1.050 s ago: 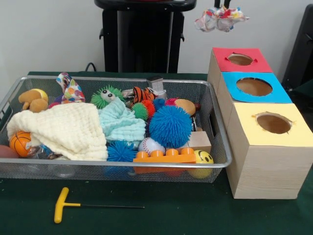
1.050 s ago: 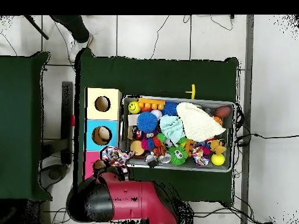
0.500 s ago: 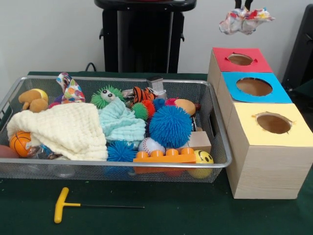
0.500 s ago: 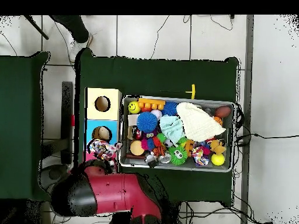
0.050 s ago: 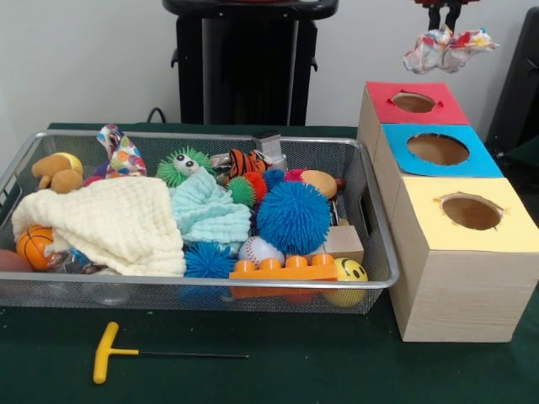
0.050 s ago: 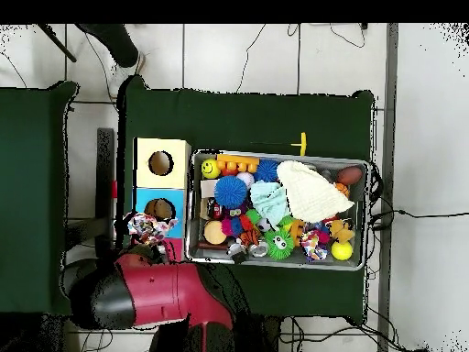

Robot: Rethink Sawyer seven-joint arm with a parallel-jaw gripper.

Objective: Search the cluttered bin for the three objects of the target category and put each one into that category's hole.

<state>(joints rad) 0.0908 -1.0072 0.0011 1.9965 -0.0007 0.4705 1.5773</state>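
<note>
Pinching a crumpled patterned cloth (image 5: 447, 48), the end effector (image 5: 445, 18) hangs above where the red and blue boxes meet. Soft, light and floppy, the cloth looks best gripped at its bunched middle.

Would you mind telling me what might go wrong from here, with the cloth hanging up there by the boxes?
1. The patterned cloth hangs bunched from the pincer, above where the red-topped and blue-topped boxes meet; released here, it may miss the hole.
2. Its loose ends spread wide, so it may drape over the red box's hole rather than drop through.
</note>
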